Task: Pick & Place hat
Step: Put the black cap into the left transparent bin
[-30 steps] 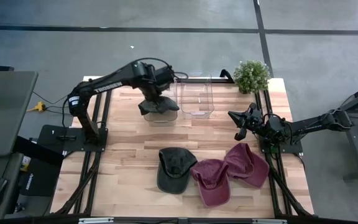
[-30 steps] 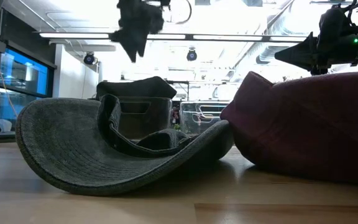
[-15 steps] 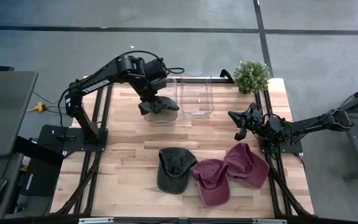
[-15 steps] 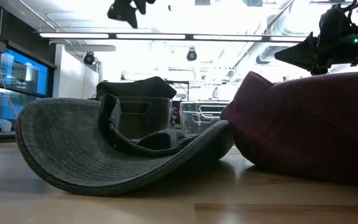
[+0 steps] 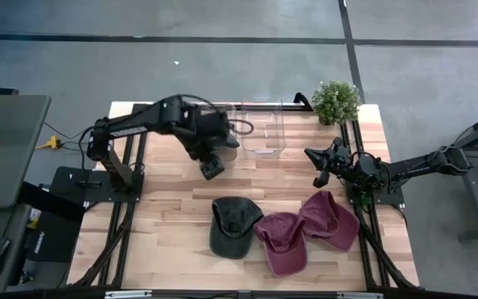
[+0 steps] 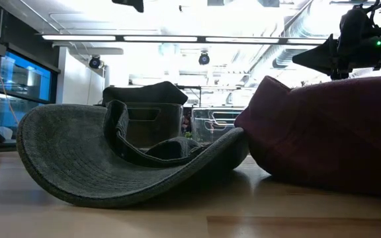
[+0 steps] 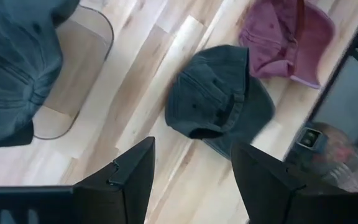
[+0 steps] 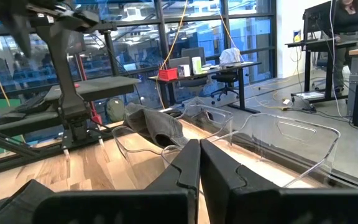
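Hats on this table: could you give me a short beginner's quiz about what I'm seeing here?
1. True or false: the left end effector is holding a hat.
2. How many hats lie on the wooden table, outside the bins? A) one B) three C) five
3. Fill in: the grey hat sits in the clear bin that is ____ from the plant (nearer/farther).
Key: 1. False; it is open and empty, while the right end effector waits shut at the table's right side. 2. B: one dark cap, two maroon caps. 3. Farther.
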Action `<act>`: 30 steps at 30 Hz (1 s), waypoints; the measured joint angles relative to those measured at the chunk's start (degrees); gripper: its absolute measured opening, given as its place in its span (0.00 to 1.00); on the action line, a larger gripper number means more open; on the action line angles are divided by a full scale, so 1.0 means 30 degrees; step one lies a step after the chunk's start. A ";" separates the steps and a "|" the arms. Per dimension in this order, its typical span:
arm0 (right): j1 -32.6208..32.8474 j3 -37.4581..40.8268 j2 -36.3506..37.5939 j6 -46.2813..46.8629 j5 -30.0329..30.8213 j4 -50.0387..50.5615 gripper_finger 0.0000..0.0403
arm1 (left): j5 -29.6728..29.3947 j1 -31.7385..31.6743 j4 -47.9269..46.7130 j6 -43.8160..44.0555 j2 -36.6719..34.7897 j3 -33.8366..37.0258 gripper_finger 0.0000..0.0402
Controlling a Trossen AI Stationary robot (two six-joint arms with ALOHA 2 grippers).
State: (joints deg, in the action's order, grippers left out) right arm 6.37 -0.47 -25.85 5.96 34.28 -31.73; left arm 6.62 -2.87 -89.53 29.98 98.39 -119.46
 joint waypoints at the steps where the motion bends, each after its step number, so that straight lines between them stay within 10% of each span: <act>1: -0.0003 -0.0004 -0.0007 0.0000 0.0000 -0.0006 0.02 | -0.0414 0.0336 0.0114 0.0295 0.0007 0.0000 0.50; 14: 0.0001 0.0001 -0.0007 0.0000 0.0000 0.0001 0.02 | -0.3446 0.4431 0.4110 0.4411 0.0362 0.0437 0.50; 30: -0.0006 0.0001 0.0001 0.0000 0.0000 -0.0006 0.02 | -0.7466 0.6213 0.8940 0.6755 0.0827 0.7212 0.50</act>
State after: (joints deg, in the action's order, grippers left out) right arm 6.35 -0.47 -25.85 5.96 34.28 -31.75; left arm -15.78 15.77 -62.71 50.25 100.87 -97.82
